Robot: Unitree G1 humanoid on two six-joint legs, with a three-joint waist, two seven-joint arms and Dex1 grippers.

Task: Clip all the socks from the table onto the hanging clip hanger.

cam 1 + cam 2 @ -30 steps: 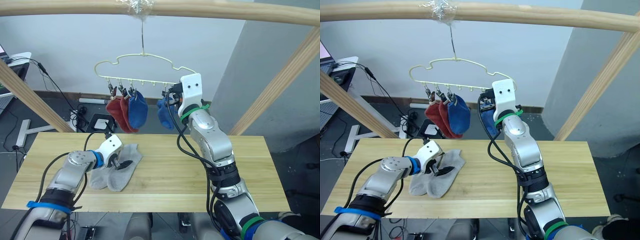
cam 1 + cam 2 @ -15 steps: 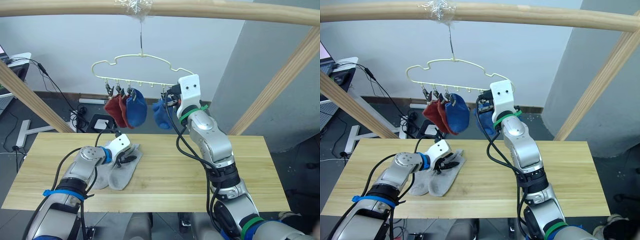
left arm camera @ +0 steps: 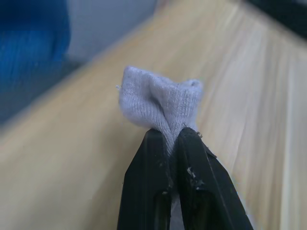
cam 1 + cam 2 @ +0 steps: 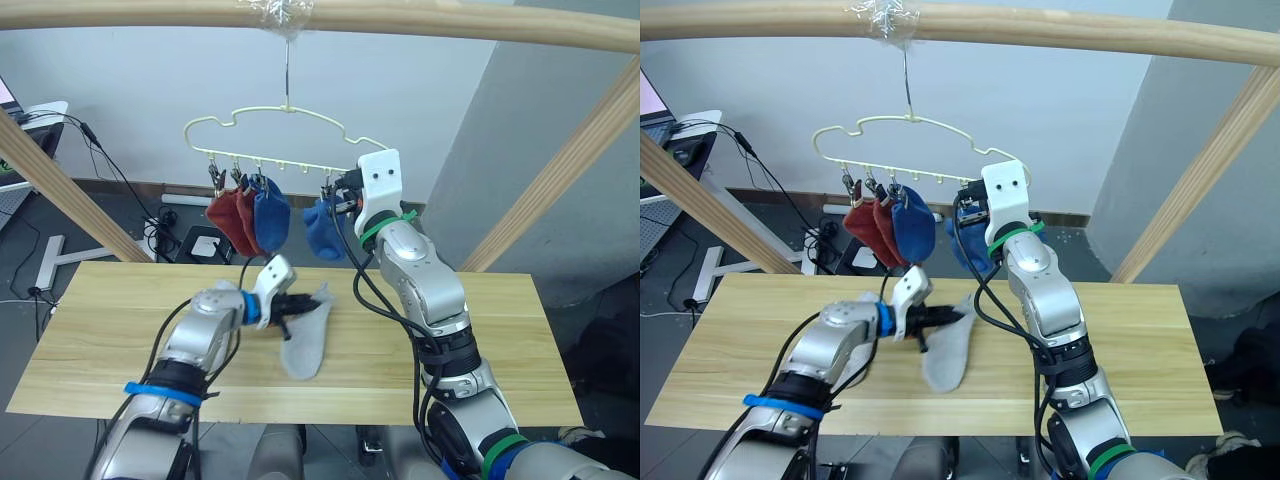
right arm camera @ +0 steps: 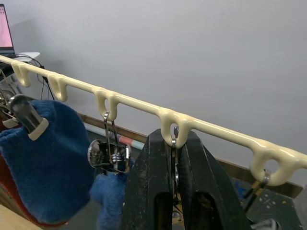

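Grey sock lifted, hanger steadied

Left gripper [image 3: 169, 143] pinches a grey sock [image 4: 306, 338] at centre frame; right gripper [image 5: 173, 143] is clamped on a clip [image 5: 173, 165] of the clip hanger [image 4: 285, 125], its lower part hidden.

No lettering, label, brand mark, number or sign can be read on any surface or object in these views of the scene.
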